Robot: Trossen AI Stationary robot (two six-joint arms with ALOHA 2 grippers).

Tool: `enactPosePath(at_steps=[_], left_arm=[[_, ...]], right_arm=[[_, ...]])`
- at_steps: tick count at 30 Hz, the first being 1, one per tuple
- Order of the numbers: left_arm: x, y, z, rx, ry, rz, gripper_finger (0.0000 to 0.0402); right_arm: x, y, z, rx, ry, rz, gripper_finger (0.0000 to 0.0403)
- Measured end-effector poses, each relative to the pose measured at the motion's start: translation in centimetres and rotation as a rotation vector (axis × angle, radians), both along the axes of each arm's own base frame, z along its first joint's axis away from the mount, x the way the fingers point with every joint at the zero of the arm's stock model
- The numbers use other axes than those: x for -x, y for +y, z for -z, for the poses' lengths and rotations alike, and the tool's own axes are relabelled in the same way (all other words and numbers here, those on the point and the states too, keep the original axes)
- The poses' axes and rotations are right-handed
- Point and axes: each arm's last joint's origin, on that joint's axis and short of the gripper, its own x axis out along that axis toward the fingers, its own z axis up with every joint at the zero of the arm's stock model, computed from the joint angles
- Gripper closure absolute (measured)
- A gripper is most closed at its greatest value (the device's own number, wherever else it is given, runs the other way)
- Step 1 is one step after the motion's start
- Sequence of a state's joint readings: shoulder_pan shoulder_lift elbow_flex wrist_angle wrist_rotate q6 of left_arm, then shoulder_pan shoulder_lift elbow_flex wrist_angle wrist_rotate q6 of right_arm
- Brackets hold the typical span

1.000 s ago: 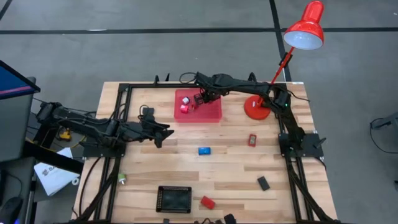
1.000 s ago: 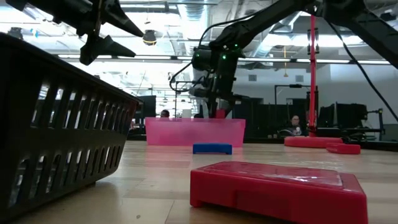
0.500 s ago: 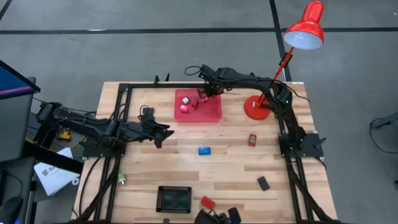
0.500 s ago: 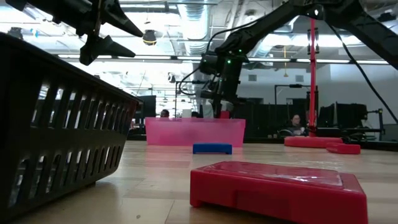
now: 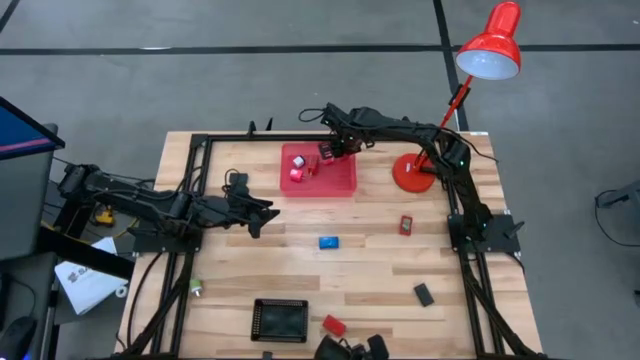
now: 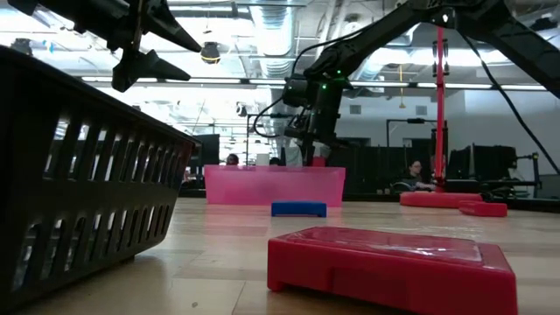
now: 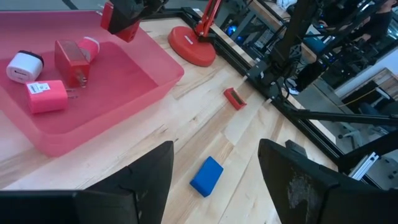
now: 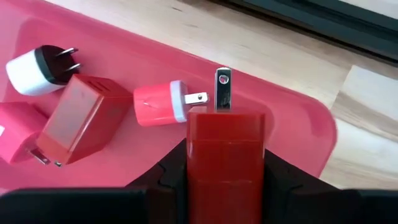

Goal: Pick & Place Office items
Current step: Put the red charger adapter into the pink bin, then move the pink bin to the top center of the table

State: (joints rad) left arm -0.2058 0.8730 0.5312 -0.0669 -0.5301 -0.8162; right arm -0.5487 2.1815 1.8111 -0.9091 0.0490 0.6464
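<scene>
The red plastic plug block [image 8: 226, 144] you're moving sits clamped in the right gripper [image 8: 225, 163], above the pink plastic tray [image 8: 127, 59]; your left gripper [image 7: 216, 177] hangs open mid-table

The red charger block [image 8: 226, 149] clamped in the right gripper [image 8: 226, 163] has its lower end cut off by the right wrist view's edge. In the red tray [image 8: 292, 112], a pink plug [image 8: 15, 149] lies beside a red adapter [image 8: 78, 121] and runs off-frame. At the table's near edge in the high view, dark pieces [image 5: 350, 349] are cropped and too small to identify. The black basket [image 6: 79, 166] overflows the low view's left side.
</scene>
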Motion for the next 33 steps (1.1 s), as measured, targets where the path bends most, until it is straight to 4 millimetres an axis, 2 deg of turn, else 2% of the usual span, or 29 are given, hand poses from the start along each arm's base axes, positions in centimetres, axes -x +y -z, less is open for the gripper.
enactPosePath(at_steps=[9,20,26,30,33], left_arm=[[0.0,0.0,0.0,-0.004,0.002,0.002,0.017],[0.0,0.0,0.0,-0.008,0.007,0.003,0.017],[0.0,0.0,0.1,-0.008,0.009,0.003,0.017],[0.1,0.0,0.2,-0.006,0.022,0.013,0.017],[0.2,-0.1,0.5,-0.002,0.059,0.036,0.017]], right_arm=[[-0.3,0.3,0.0,0.013,-0.002,-0.042,0.0277],[-1.0,0.8,-0.2,0.044,-0.031,-0.093,0.0177],[-0.7,1.0,0.0,0.025,0.01,-0.105,0.0164],[-0.7,2.9,0.1,-0.002,0.103,-0.264,0.0169],[-0.9,6.1,0.3,-0.052,0.229,-0.477,0.0173]])
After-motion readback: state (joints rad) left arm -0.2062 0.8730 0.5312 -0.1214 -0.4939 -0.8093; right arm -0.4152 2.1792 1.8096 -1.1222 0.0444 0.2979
